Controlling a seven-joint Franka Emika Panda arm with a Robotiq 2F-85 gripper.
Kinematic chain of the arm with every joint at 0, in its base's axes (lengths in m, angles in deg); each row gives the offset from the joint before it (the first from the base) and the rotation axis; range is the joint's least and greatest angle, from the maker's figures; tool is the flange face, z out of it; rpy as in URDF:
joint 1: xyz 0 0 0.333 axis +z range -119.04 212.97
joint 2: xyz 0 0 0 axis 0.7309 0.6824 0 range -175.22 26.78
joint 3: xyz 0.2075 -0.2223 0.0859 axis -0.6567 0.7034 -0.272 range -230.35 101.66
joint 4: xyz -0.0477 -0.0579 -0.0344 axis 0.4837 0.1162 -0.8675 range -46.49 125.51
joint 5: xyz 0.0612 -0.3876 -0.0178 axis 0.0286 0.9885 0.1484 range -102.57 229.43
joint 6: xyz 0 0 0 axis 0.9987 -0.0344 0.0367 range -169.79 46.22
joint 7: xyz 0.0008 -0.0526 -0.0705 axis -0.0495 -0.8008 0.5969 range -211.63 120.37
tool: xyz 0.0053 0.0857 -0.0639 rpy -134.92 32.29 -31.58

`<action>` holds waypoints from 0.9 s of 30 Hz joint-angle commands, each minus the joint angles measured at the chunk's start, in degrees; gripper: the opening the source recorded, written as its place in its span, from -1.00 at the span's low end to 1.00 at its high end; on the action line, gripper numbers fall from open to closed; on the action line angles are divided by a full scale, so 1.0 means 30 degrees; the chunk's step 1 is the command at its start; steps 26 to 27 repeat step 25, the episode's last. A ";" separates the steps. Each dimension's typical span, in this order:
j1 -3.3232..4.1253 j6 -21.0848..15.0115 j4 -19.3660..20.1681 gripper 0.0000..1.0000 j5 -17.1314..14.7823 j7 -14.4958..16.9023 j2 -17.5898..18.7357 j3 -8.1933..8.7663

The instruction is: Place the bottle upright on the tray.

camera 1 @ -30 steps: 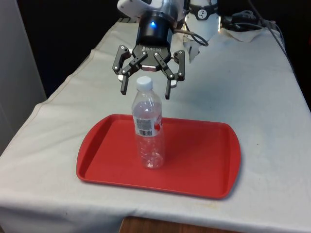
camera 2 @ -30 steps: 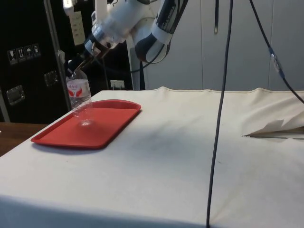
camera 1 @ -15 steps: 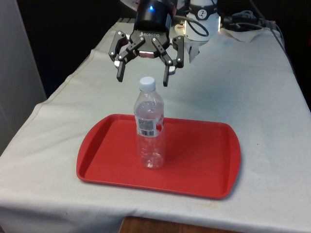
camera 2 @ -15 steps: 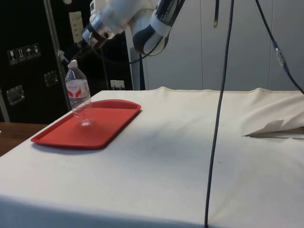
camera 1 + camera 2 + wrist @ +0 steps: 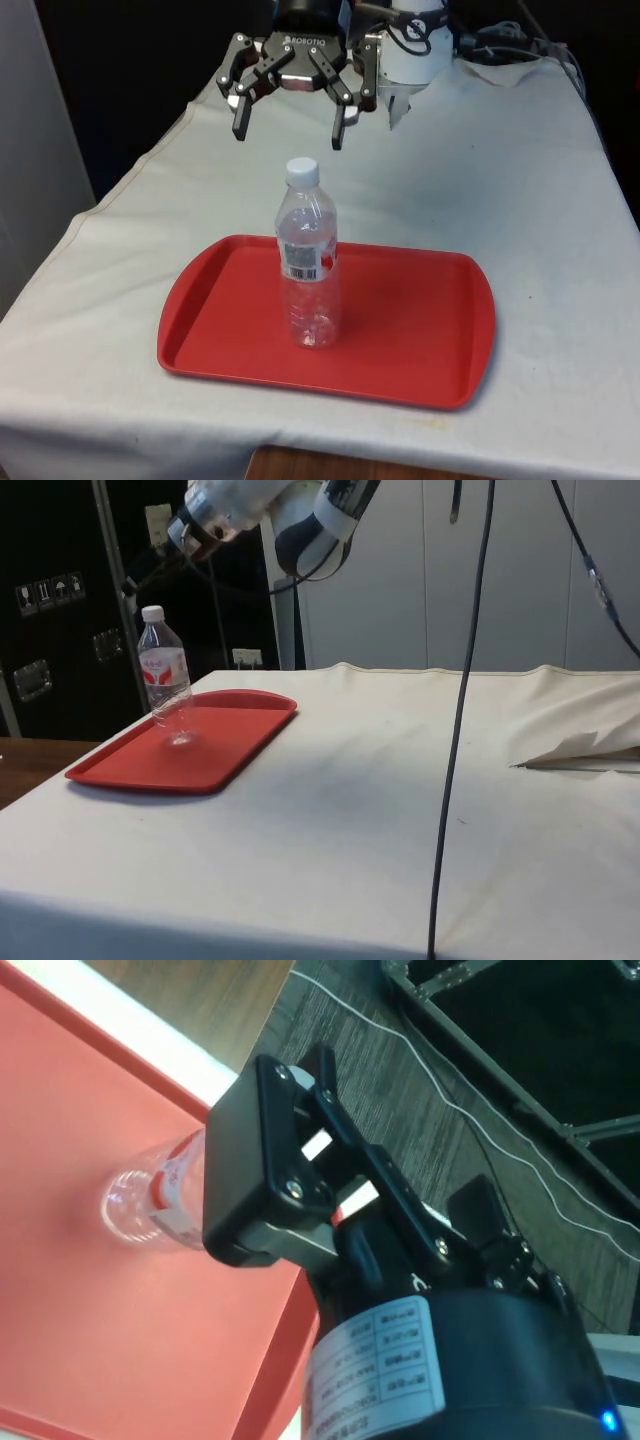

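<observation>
A clear plastic bottle [image 5: 305,265] with a white cap and a red-and-white label stands upright on the red tray [image 5: 420,330], left of the tray's middle in the front view. My gripper [image 5: 288,135] hangs open above and slightly behind the cap, with nothing between its fingers and clear of the bottle. From the side, the bottle [image 5: 163,680] stands free on the tray [image 5: 230,742] with the gripper [image 5: 160,558] up above it. The wrist view looks down on the bottle [image 5: 150,1200] standing on the tray [image 5: 90,1290].
The tray lies near the table's front edge. A crumpled fold of white cloth [image 5: 585,750] rests on the table well away from the tray. A black cable [image 5: 460,680] hangs down in the side view. Wires [image 5: 520,40] lie at the table's far end.
The open gripper has risen from around the bottle's cap to well above it. The bottle has stayed upright in the same spot on the tray.
</observation>
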 commanded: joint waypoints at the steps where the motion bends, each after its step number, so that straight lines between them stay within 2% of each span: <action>1: 0.0019 0.0153 0.0057 1.00 -0.0038 -0.0076 -0.0210 -0.0038; 17: 0.0134 0.0707 -0.0038 1.00 -0.0115 -0.0210 -0.1318 -0.0038; 27: 0.0210 0.0802 -0.0057 1.00 -0.0210 -0.0172 -0.1490 0.0000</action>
